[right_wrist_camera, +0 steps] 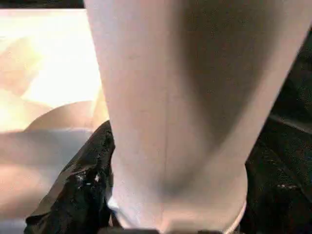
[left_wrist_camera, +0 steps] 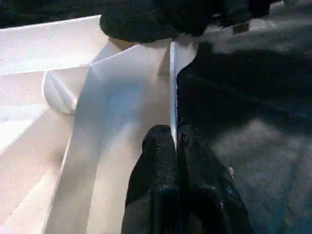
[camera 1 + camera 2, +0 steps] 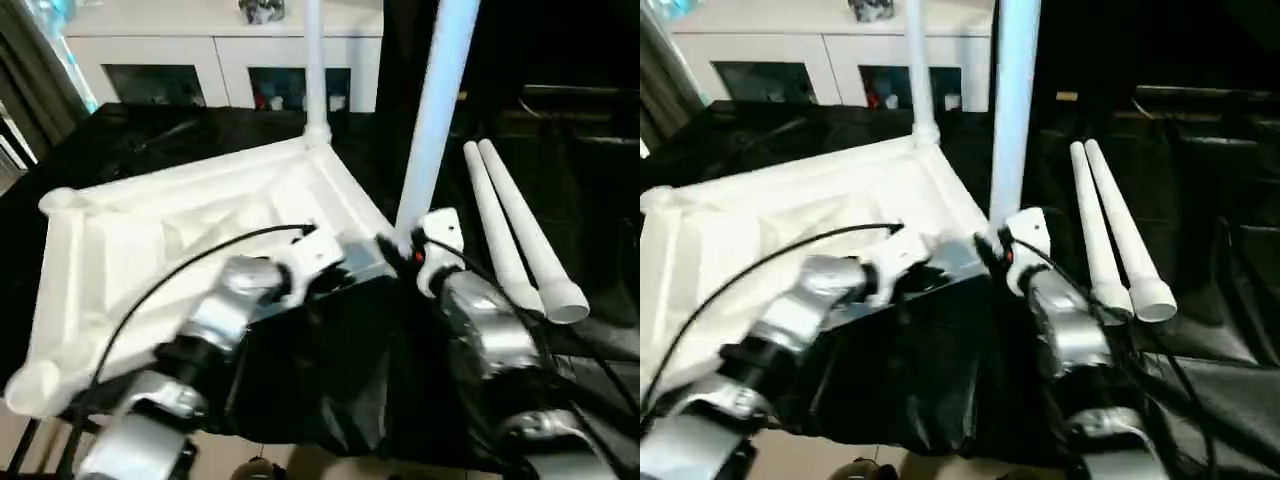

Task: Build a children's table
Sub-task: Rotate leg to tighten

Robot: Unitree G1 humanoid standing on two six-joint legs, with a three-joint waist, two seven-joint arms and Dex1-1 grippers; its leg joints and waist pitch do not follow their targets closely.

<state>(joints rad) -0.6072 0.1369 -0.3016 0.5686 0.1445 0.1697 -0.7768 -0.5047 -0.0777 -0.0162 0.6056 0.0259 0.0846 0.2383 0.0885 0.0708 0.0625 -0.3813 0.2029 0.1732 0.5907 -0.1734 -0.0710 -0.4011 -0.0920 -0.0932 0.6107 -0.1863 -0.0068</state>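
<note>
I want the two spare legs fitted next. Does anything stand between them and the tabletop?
Nothing visible does. The spare legs lie side by side on the black cloth, beside the tabletop, with bare cloth between.

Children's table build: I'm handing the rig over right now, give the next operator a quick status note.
Left tool: shut on the rim of the upside-down tabletop, near its close right corner.
Right tool: around the base of an upright leg at that corner; grip looks closed on it, seating not confirmed.
Done: one leg stands in the far corner socket.
Left: two legs lie on the black cloth to the right.
</note>
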